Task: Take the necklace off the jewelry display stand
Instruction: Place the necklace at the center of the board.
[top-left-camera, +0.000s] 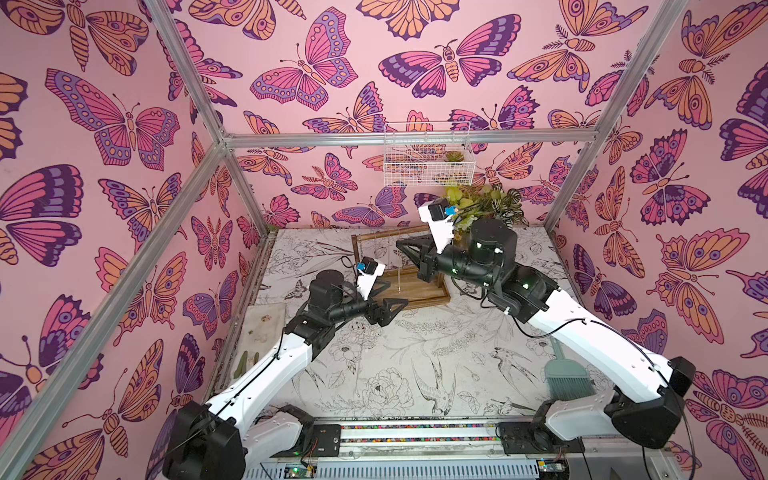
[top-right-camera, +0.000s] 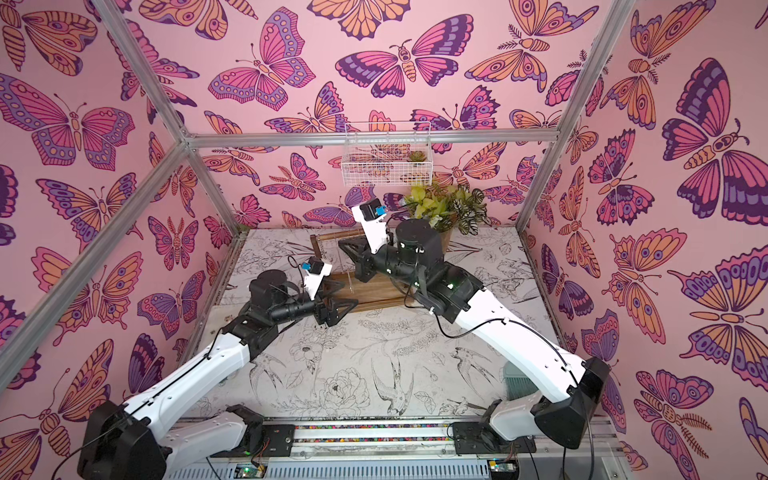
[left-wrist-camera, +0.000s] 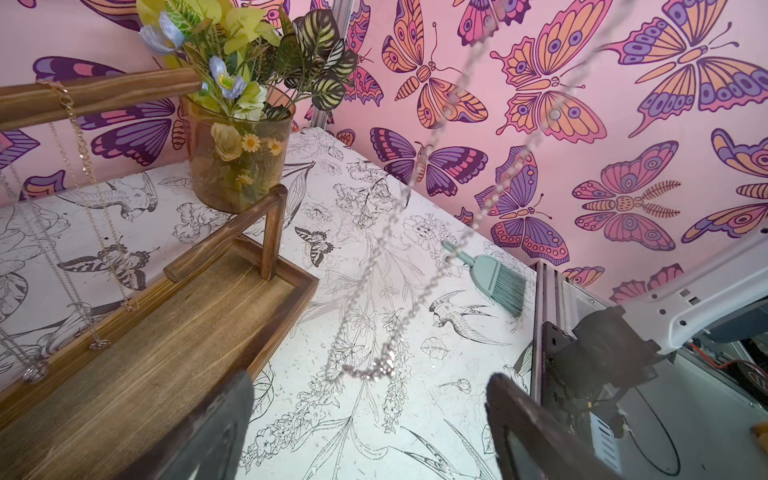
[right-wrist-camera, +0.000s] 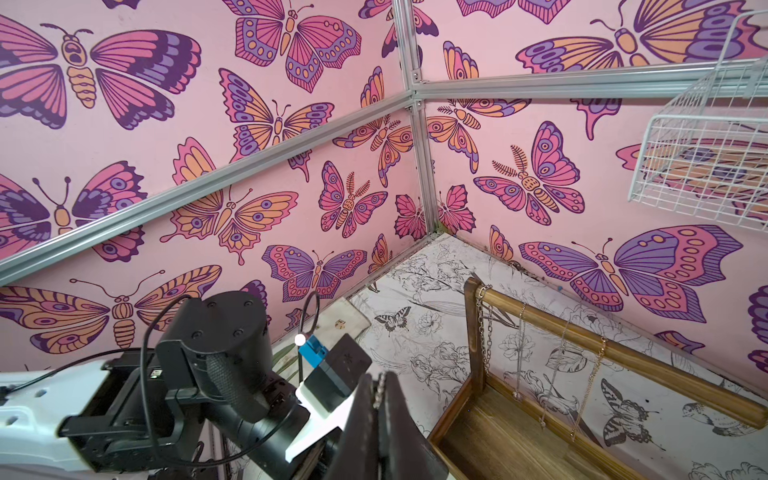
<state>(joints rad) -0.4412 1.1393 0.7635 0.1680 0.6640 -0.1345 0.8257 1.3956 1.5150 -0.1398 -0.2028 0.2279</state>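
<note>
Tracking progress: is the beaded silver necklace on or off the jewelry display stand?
Off: the necklace hangs clear of the stand's top bar, pinched in the shut right end effector.

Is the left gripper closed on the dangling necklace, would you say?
No, the left gripper stands open, and the necklace dangles in front of it, untouched.

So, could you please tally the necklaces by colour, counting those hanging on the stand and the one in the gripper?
Gold necklace: 1, on the jewelry display stand
Silver necklaces: 4, three on the stand plus the beaded necklace pinched in the right gripper
Total: 5
</note>
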